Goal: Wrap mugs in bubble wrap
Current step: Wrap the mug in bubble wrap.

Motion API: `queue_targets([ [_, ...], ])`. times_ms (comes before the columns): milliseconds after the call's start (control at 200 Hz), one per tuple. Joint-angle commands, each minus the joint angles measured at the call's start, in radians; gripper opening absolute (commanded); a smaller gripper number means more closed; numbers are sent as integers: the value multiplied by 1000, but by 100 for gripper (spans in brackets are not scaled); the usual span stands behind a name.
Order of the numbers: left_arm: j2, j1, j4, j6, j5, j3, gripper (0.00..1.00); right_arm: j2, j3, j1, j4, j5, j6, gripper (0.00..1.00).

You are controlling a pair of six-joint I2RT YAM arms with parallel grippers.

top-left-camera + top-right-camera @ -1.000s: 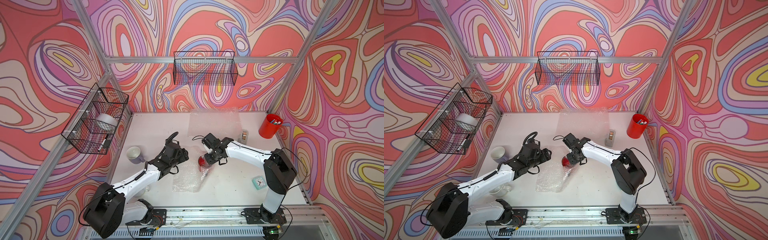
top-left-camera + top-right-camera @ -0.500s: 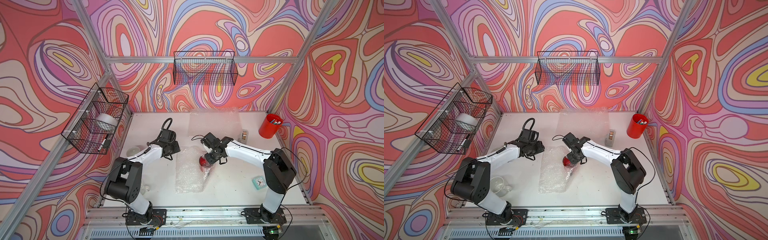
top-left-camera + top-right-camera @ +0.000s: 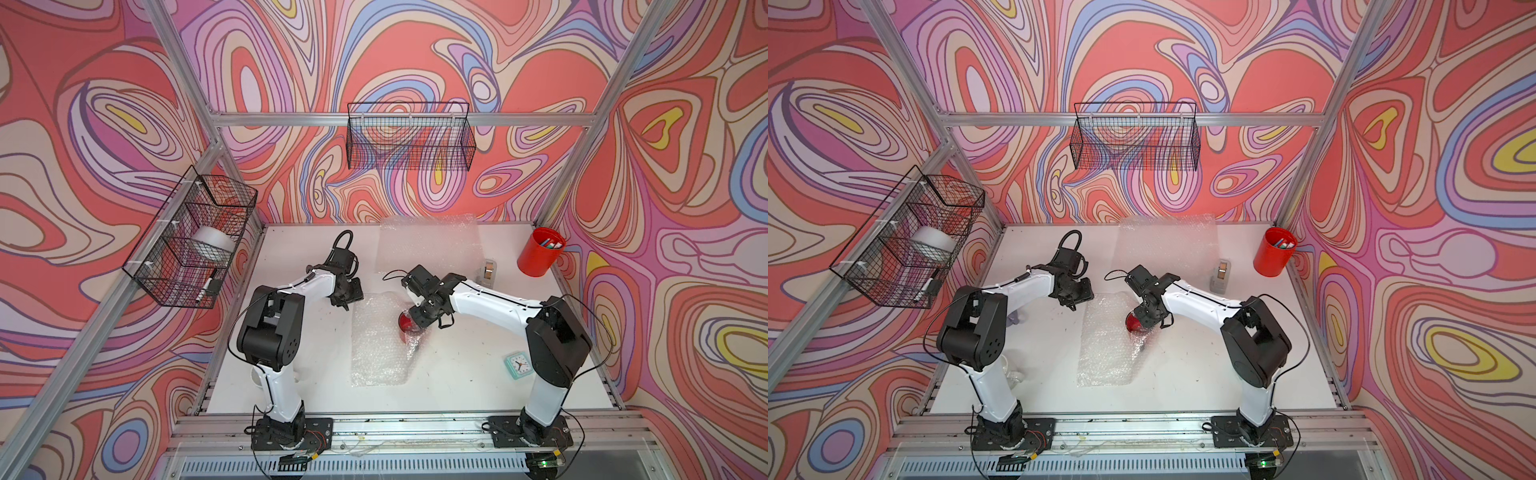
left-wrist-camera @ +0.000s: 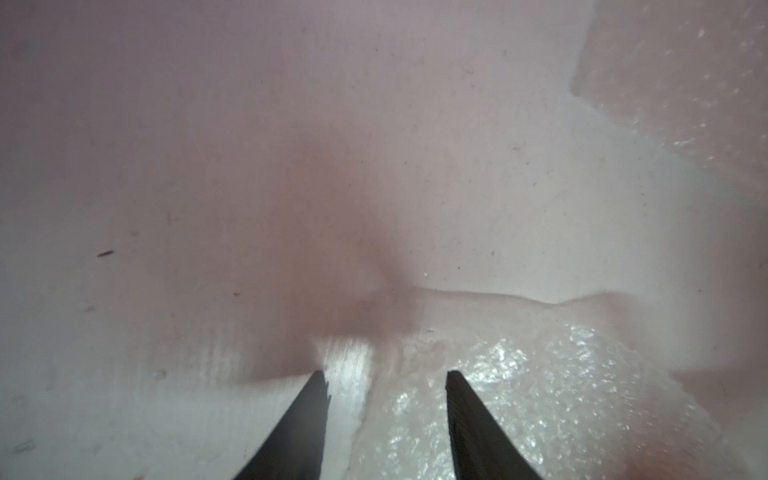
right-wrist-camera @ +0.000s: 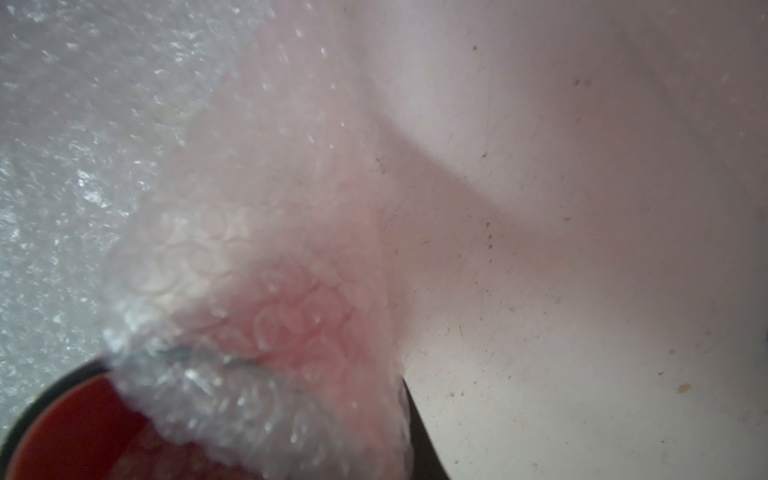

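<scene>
A red mug (image 3: 406, 326) stands on the right edge of a flat bubble wrap sheet (image 3: 376, 349), seen in both top views. My right gripper (image 3: 419, 321) is shut on the mug's wall, with a flap of wrap folded over the rim (image 5: 249, 374); only one finger (image 5: 417, 436) shows. My left gripper (image 4: 384, 374) hovers low at the sheet's far left corner, open, with the wrap's edge (image 4: 365, 415) between its fingers. A white mug (image 3: 1016, 319) and a glass mug (image 3: 1013, 372) peek out behind the left arm.
A second bubble wrap sheet (image 3: 428, 245) lies at the back. Right of it are a tape dispenser (image 3: 489, 271) and a red pen cup (image 3: 540, 251). A small clock (image 3: 518, 365) lies by the right arm. Wire baskets hang on the back wall (image 3: 409, 137) and the left wall (image 3: 191, 237).
The left arm folded back from the front, brought its gripper to the sheet's far left corner and narrowed its jaws. The sheet now lies flatter. The right gripper stayed on the mug.
</scene>
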Motion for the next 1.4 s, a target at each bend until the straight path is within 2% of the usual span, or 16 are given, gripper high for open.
queue_targets([
  [0,33,2,-44,17,29,28,45,34,22,0,-4,21,1,16],
  [280,77,2,-10,1,82,34,31,40,29,0,-7,13,2,16],
  [646,13,2,45,-10,118,5,0,39,31,0,-15,6,3,15],
  [996,-246,-17,273,-113,279,-166,0,45,37,0,-13,11,18,15],
  [1262,-391,-125,402,-189,342,-277,0,44,35,0,2,-25,60,17],
  [1397,-442,-192,436,-233,335,-316,0,38,37,0,12,-39,102,20],
])
